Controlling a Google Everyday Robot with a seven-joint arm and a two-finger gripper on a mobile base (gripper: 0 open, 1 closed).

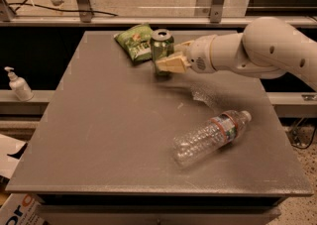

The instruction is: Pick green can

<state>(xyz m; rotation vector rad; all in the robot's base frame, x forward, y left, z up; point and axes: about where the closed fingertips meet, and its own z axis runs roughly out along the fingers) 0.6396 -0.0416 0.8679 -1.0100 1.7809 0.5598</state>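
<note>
Pinched on the green can [161, 45] from both sides, jaws of the gripper [167, 56] closed against its wall: one tan finger [171, 64] laid across the near lower side, the other tucked behind the can's right edge. Upright in that grasp, silver top showing, in the upper middle of the frame. Appears raised off the grey table [99, 144], judging by a dark shadow on the surface below and to the right, though contact at the base cannot be told for certain. Just to the left of the can, and partly overlapped by it in the picture, a flat green snack bag [132, 40] lying near the table's far edge. Reaching in from the right of the frame, the white arm [270, 48], wrist narrowing toward the gripper. Lower right of centre, well apart from the can, a clear plastic bottle [213, 132] on its side, red-banded label near the neck, cap pointing toward the right. Off the table at the left edge of the frame, a small white pump bottle [19, 85] standing on a ledge.
</note>
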